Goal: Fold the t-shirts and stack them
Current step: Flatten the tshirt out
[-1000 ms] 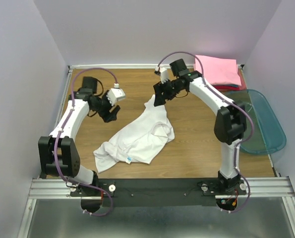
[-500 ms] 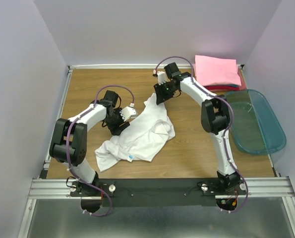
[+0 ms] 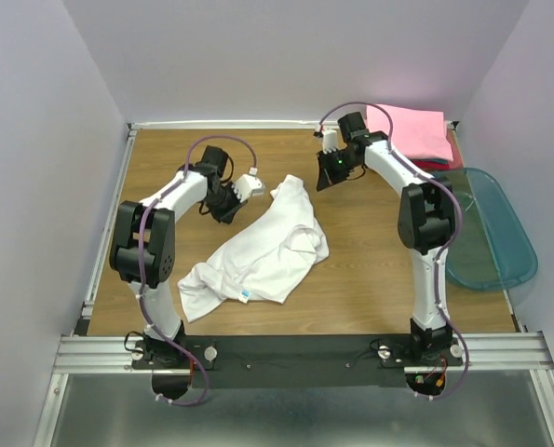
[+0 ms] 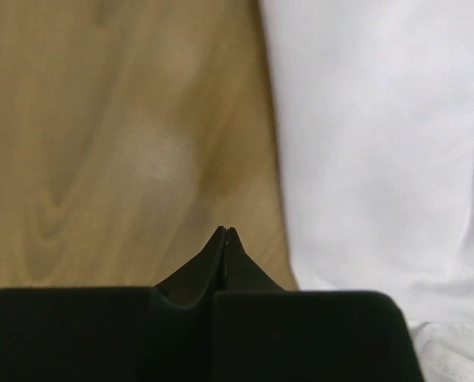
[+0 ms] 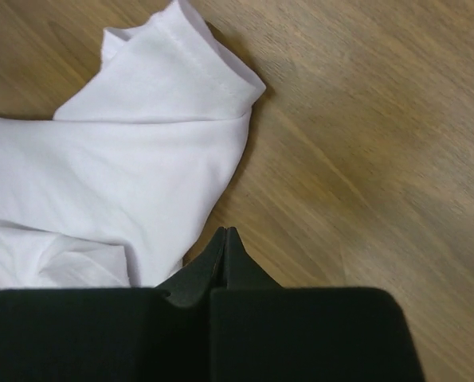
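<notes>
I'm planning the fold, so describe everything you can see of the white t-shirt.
The white t-shirt is plain soft cloth, unfolded and crumpled, stretched diagonally across the wooden table, with a small blue mark at its near edge and a stitched hem at its far end. The left pincer and right pincer, both shut, hold none of it.

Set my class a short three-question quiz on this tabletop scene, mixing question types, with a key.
1. True or false: the left gripper is shut on the crumpled white cloth t-shirt.
2. Where does the folded pink cloth t-shirt lie? A) at the far right corner of the wooden table; B) inside the translucent teal plastic bin; C) under the white t-shirt.
3. What does the right gripper hold?
Key: 1 false, it is shut on nothing, over bare wood beside the shirt. 2 A. 3 nothing; it is shut and empty.
</notes>
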